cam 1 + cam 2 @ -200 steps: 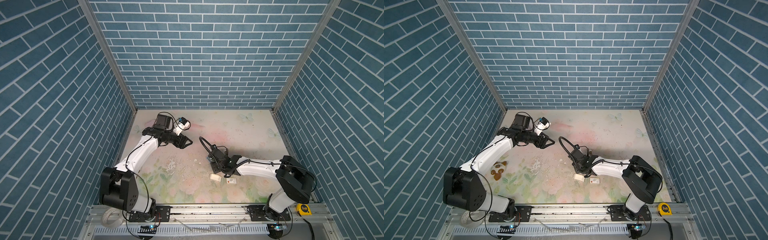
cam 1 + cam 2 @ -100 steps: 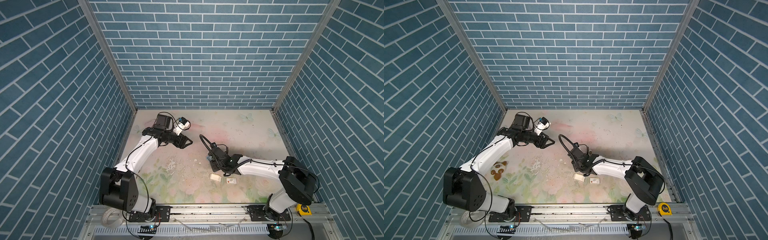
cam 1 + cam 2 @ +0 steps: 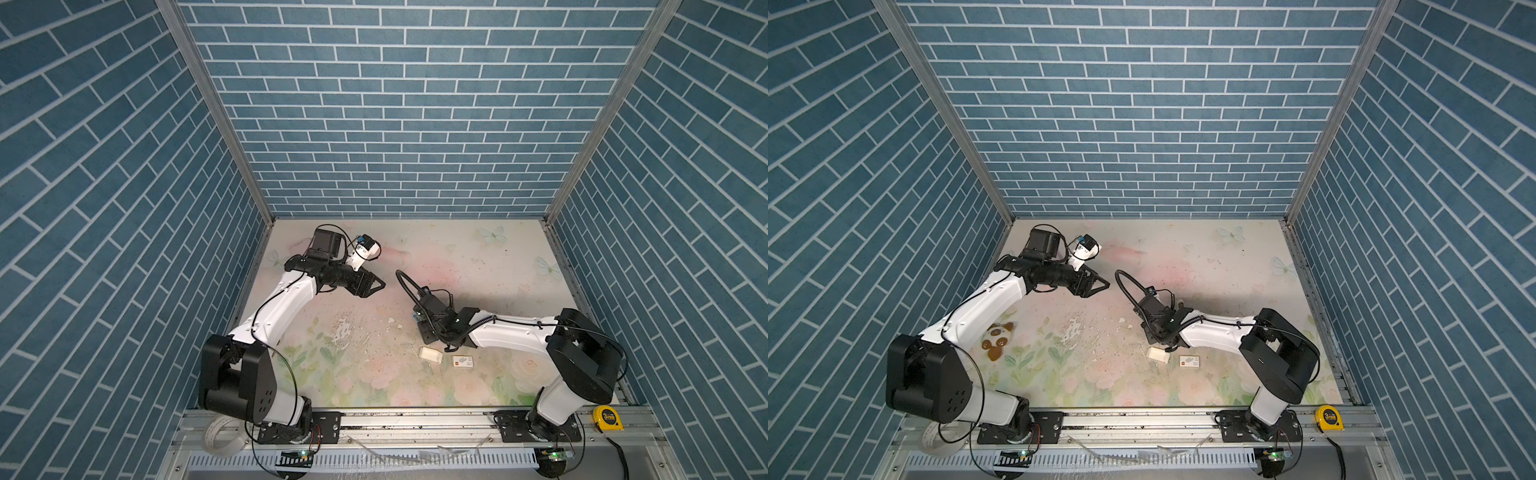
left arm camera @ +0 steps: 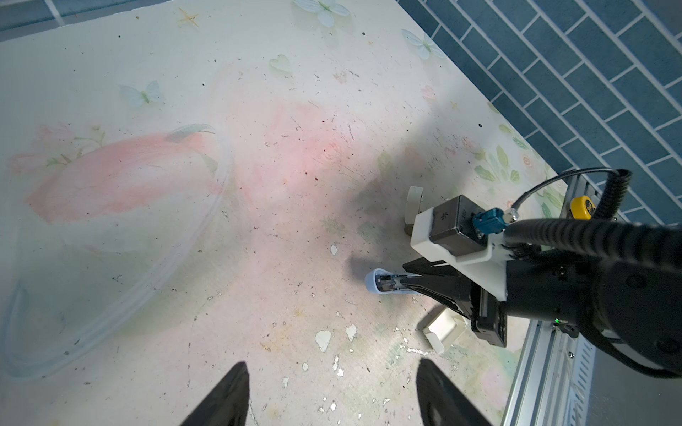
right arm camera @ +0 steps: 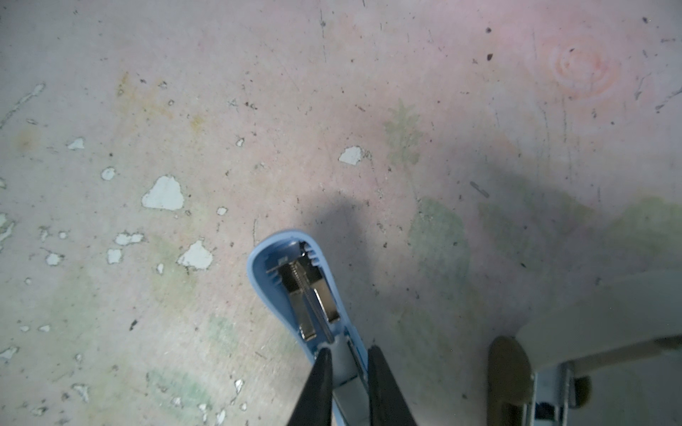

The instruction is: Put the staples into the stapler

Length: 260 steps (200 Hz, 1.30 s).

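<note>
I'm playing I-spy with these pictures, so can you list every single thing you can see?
stapler: one, light blue, flipped open, gripped by the right pincer
tray: one, white, on the table beside the right arm
sleeve: one, white with a red mark, on the table next to the tray
panda shape: one, brown and white, on the table by the left arm
tape measure: one, yellow, front rail, right end
band loop: one, white, front rail, left end
table: one, pale with flowers and butterflies
walls: three, blue brick, around the table
left pincer: one, black, open and empty, above the table
right pincer: one, black, shut on the stapler
</note>
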Available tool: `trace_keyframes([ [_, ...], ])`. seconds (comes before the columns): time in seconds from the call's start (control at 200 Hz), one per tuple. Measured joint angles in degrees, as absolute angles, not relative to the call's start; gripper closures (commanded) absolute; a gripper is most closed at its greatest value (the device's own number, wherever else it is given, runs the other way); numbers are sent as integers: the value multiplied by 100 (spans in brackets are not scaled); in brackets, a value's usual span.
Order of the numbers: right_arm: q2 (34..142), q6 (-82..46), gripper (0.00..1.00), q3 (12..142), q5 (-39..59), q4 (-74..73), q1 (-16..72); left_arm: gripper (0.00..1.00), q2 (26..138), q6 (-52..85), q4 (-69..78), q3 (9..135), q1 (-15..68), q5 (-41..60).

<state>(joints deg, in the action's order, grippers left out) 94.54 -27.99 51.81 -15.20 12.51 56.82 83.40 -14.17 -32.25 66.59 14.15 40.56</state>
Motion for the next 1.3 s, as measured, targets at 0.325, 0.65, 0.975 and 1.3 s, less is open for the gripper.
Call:
trace_keyframes([
  [0.325, 9454, -2799, 80, 5181, -1520, 1286, 5677, 27, 8333, -1415, -3221, 6659, 1415, 4056],
  [0.65, 9454, -2803, 81, 5107, -1522, 1288, 5677, 27, 8333, -1415, -3221, 6659, 1415, 4056],
  [0.975, 9373, -2803, 82, 5030, -1525, 1299, 5677, 27, 8333, -1417, -3221, 6659, 1415, 4056],
  [1.3, 9321, -2803, 82, 5011, -1531, 1367, 5675, 27, 8331, -1415, -3221, 6659, 1415, 4056],
])
